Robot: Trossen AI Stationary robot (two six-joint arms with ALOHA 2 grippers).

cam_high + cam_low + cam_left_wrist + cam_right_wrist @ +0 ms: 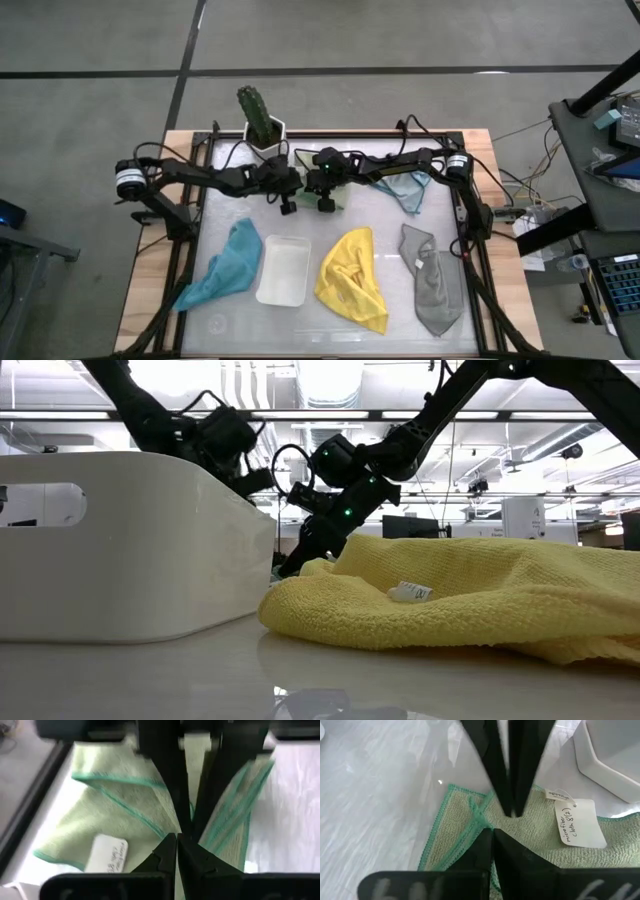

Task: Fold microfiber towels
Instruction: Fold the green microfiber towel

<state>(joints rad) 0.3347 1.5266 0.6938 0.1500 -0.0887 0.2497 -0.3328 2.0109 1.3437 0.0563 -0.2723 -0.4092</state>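
Observation:
A pale green towel (346, 197) with teal edging lies folded at the table's far middle, mostly under both grippers. My left gripper (289, 205) (185, 833) is shut over it, beside its white tag (107, 853). My right gripper (325, 203) (512, 815) is shut on the same towel (465, 845). A light blue towel (405, 186) lies at the far right. The teal towel (226, 264), the yellow towel (352, 281) and the grey towel (433, 282) lie crumpled along the near half. My left gripper comes slanting down from the table's left, and its shut fingertips meet on the pale green towel at a teal-edged fold (192, 815). How many layers they have cannot be told. The cloth beside them (235, 805) rises in ridges; the rest lies on the table. My right gripper comes slanting down from the table's right, with its shut fingertips on the pale green towel a little inside its teal edge (479, 813), which is puckered there. The fingers hide the contact itself. The towel lies flat on the table around them.
A white tray (283, 270) stands between the teal and yellow towels. A cactus in a white pot (262, 122) stands at the far edge, just behind the grippers. A black frame (200, 200) runs around the white table top. In the low view the tray (120, 550) and yellow towel (460, 595) hide the fingertips.

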